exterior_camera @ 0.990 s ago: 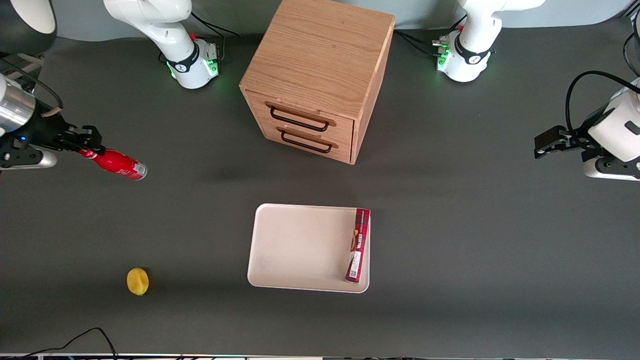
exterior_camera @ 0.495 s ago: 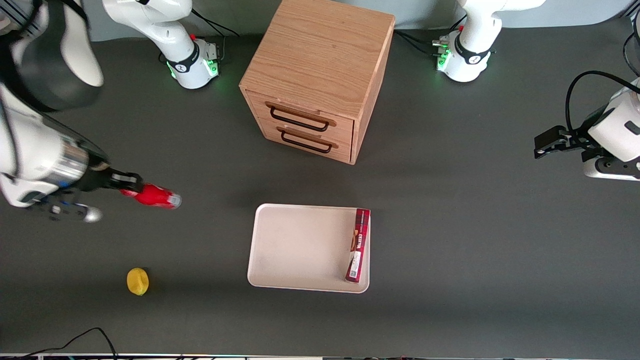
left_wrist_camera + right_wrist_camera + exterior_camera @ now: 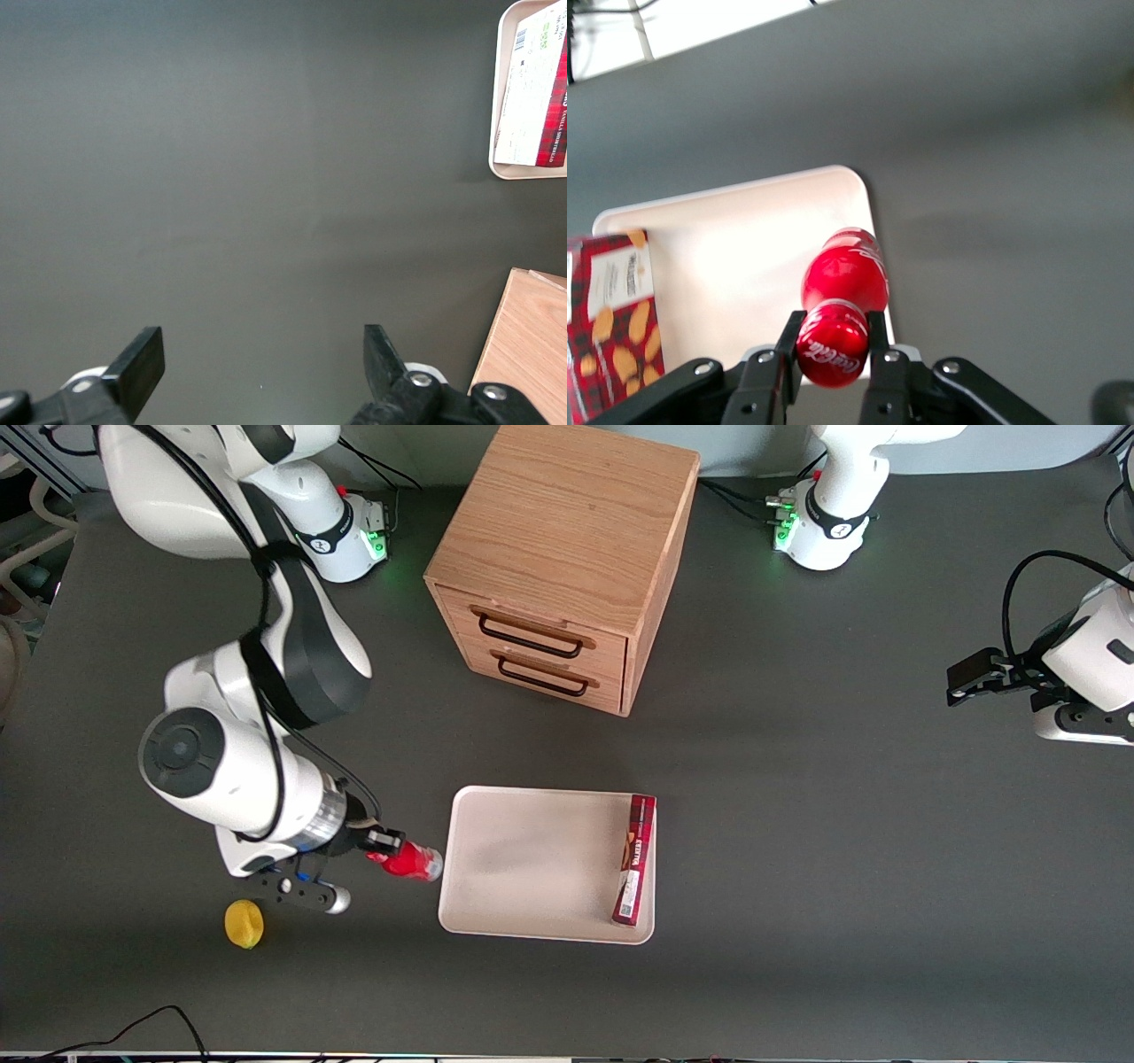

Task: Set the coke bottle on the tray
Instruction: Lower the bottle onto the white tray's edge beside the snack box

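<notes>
My right gripper [image 3: 387,852] is shut on the cap end of the small red coke bottle [image 3: 411,863]. It holds the bottle upright in the air, its silvery base pointing down. The bottle hangs just outside the rim of the cream-white tray [image 3: 532,864] at the working arm's end. In the right wrist view the gripper [image 3: 833,341] clamps the red cap, and the bottle [image 3: 843,283] overlaps the tray's [image 3: 735,266] rounded corner.
A long dark-red box [image 3: 634,860] lies in the tray along the rim toward the parked arm's end. A wooden drawer cabinet [image 3: 564,558] stands farther from the front camera than the tray. A lemon [image 3: 244,924] lies on the table under the working arm's wrist.
My right arm has carried the bottle from the working arm's end of the table toward the tray and nearer the front camera. The bottle stays gripped throughout.
</notes>
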Tool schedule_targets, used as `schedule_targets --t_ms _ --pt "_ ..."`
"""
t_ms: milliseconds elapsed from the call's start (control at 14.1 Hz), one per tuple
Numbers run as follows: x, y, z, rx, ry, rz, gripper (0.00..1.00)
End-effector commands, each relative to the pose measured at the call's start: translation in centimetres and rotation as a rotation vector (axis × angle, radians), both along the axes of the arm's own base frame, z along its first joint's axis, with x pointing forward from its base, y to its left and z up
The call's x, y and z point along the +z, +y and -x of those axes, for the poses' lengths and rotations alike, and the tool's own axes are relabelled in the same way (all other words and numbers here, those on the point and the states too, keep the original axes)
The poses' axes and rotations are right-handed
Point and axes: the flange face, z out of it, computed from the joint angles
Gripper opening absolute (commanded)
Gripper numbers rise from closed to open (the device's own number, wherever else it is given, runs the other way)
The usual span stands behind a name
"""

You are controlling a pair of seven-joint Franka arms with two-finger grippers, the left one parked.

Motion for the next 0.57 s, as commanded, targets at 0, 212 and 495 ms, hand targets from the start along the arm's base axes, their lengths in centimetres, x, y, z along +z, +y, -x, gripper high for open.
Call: schedule_targets --t_ms 0,212,495 --pt "-1.8 2.3 -1.2 -0.016 -0.069 0.015 0.00" --pt "-6.0 3.9 -1.3 0.002 -0.055 0.052 0.00" --pt "-8.4 5.7 -0.6 0.020 -0.038 0.068 0.00"
